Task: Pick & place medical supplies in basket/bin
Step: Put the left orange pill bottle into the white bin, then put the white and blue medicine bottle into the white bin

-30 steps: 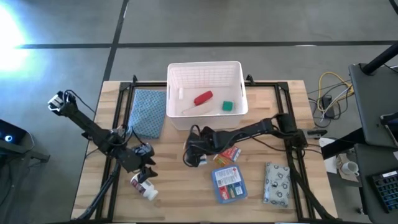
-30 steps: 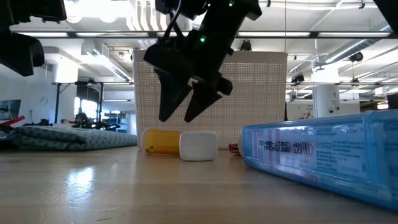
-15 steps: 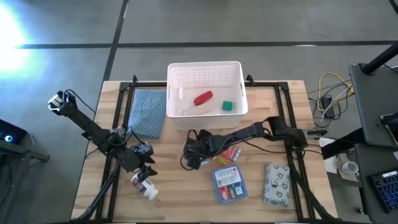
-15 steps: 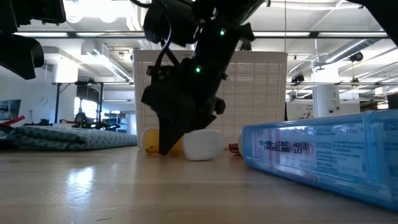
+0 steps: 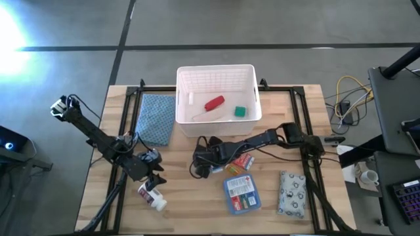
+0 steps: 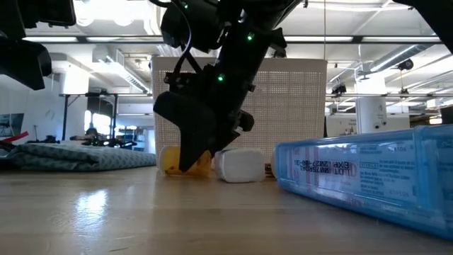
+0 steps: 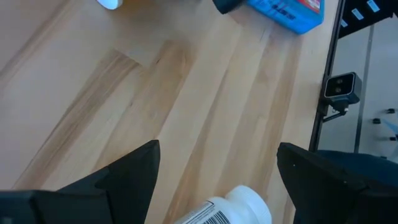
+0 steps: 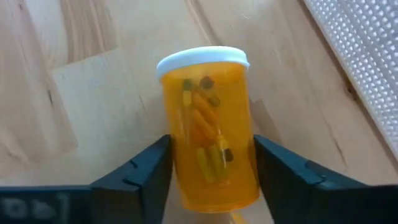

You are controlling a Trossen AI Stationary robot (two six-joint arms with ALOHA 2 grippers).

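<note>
Right gripper (image 8: 208,186) pinching a see-through orange pill bottle (image 8: 208,143) with white cap; left gripper (image 7: 214,180) spread wide.

A light wooden slatted table (image 5: 184,190) carries a folded blue textured cloth (image 5: 157,117) near its far left part, lying flat. A black metal frame (image 5: 283,90) runs along the tabletop's edges. Off the table's right side, yellow and dark cables (image 5: 348,97) lie coiled on the grey floor (image 5: 275,26).
</note>
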